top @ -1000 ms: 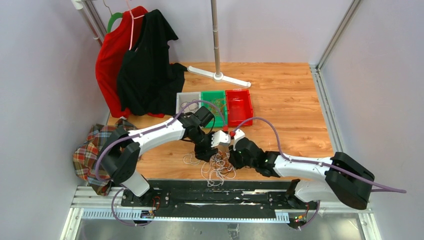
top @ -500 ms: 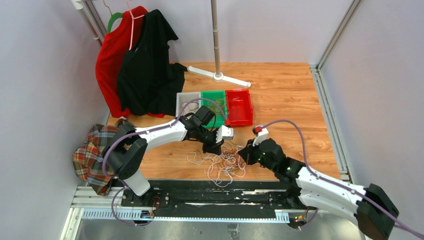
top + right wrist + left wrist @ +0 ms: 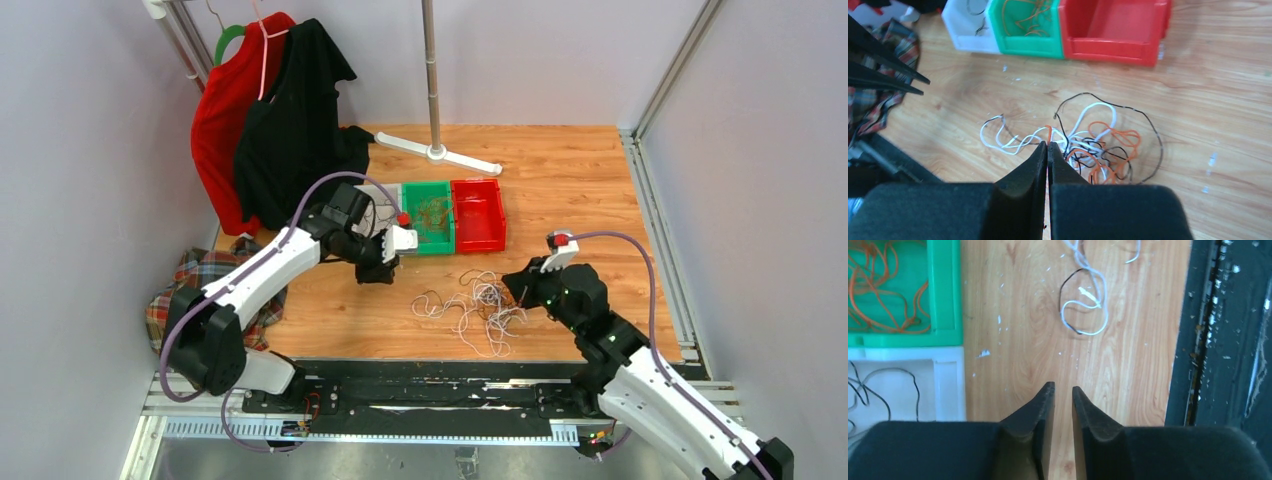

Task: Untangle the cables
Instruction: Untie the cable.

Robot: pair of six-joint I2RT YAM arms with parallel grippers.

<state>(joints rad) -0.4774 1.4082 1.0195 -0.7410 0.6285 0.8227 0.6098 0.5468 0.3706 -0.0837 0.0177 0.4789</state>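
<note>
One orange cable at right gripper (image 3: 1048, 144) tips, left gripper (image 3: 1063, 390) apart

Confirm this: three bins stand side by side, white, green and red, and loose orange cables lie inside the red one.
Wrong bin. The orange cables lie inside the green bin, the middle one, not the red bin. The three do stand side by side, with the white bin at the other end. The right wrist view shows it.

Robotics lab test cell
Aluminium frame posts (image 3: 675, 65) upper right, plain grey walls (image 3: 560, 60), colour-coded sorting bins (image 3: 478, 218) at centre, hung garments (image 3: 290, 140) upper left.
</note>
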